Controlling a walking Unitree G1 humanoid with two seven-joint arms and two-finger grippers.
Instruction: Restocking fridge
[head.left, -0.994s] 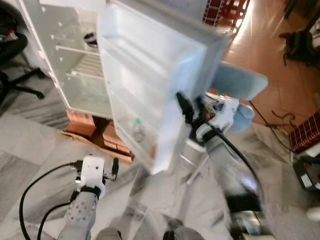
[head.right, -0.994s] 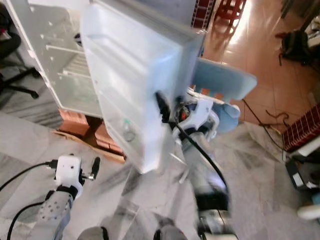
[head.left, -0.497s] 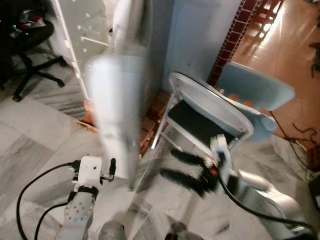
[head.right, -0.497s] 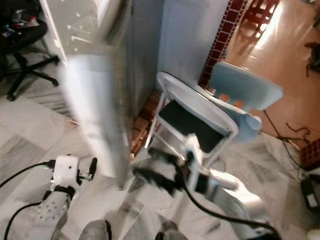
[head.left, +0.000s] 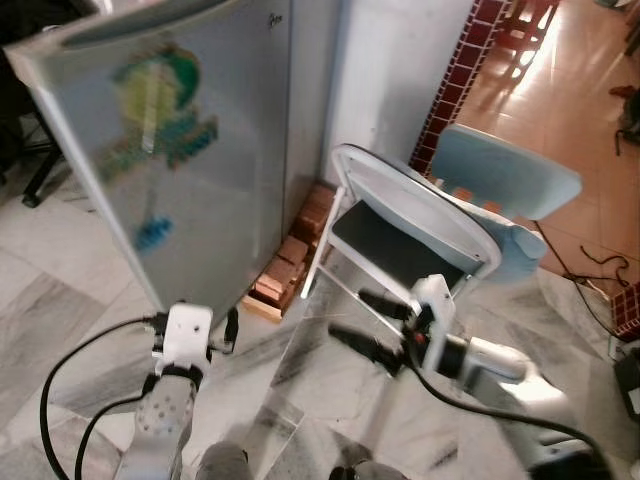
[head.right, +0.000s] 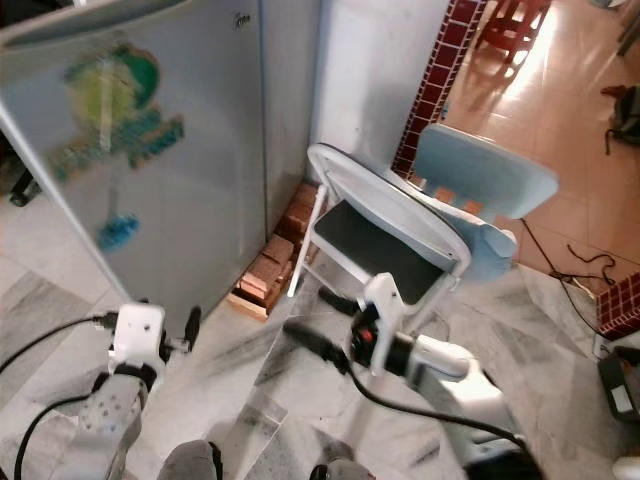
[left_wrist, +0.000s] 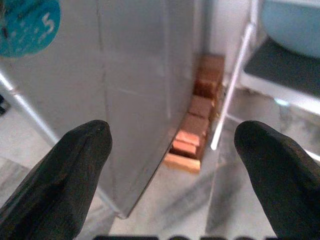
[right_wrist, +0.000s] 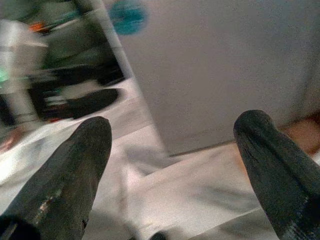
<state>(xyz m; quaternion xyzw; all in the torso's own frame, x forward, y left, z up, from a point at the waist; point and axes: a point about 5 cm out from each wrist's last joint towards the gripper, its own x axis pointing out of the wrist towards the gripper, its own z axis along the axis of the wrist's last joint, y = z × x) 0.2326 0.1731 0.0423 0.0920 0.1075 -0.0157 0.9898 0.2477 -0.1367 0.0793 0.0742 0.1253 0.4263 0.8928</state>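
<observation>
The grey fridge door (head.left: 170, 150) with colourful stickers stands partly open at the left, blurred. The fridge rests on bricks (head.left: 285, 270). My right gripper (head.left: 347, 313) hovers low over the floor, in front of a folding chair and to the right of the door. It is open and holds nothing. In the right wrist view its fingers (right_wrist: 75, 165) are spread, facing the door's lower edge. My left gripper (head.left: 228, 335) hangs low by the door's bottom corner. In the left wrist view its fingers (left_wrist: 65, 170) are wide apart and it is open.
A white folding chair (head.left: 400, 240) with a dark seat leans just right of the fridge. A pale blue chair (head.left: 510, 180) stands behind it. A red-tiled column (head.left: 460, 70) rises at the back. Cables (head.left: 590, 270) lie on the floor at the far right.
The fridge door has swung from wide open to partly open. My right gripper came off the door's edge and dropped low in front of the folding chair. The camera also shifted.
</observation>
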